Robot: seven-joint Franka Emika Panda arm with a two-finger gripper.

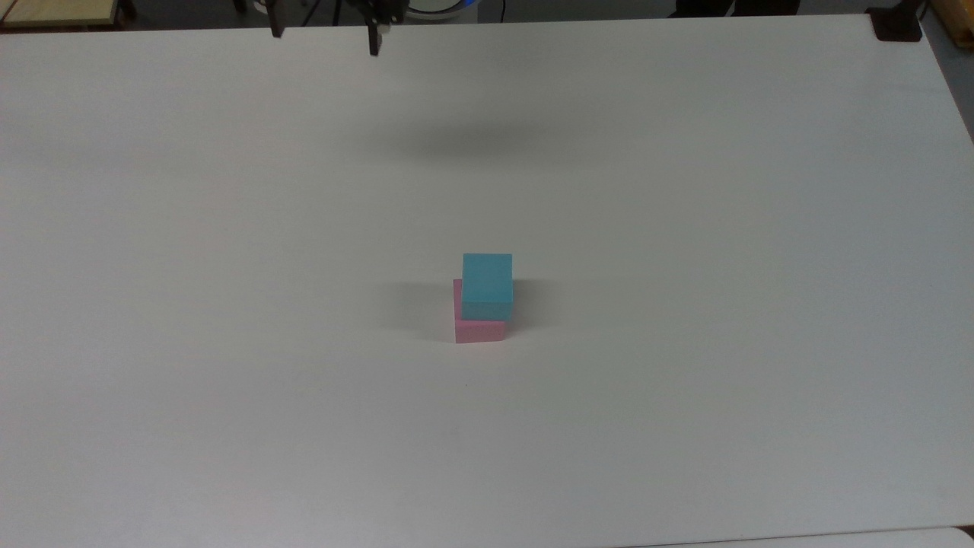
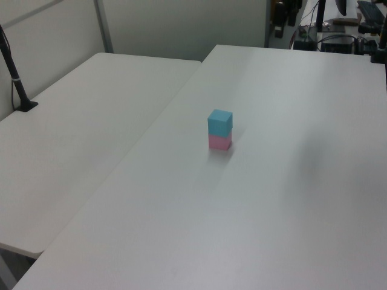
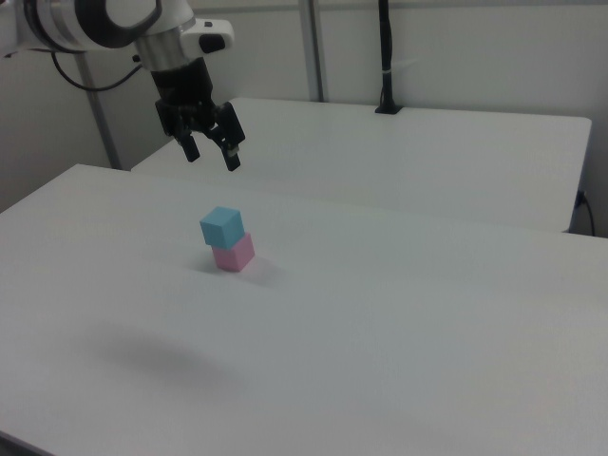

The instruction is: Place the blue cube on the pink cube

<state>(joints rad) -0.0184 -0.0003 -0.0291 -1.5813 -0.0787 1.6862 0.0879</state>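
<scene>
The blue cube [image 1: 487, 285] rests on the pink cube [image 1: 479, 330], slightly offset. Both appear light, rigid and matte: grip opposite vertical faces. The hand [image 3: 211, 149] hangs empty well away from the stack, fingers apart, over the tabletop [image 1: 685, 228].

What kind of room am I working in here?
Probably a robotics lab or office workspace: plain white tables pushed together, a pole clamped to the far one, and cabled equipment at the table's back edge in the left view.
</scene>
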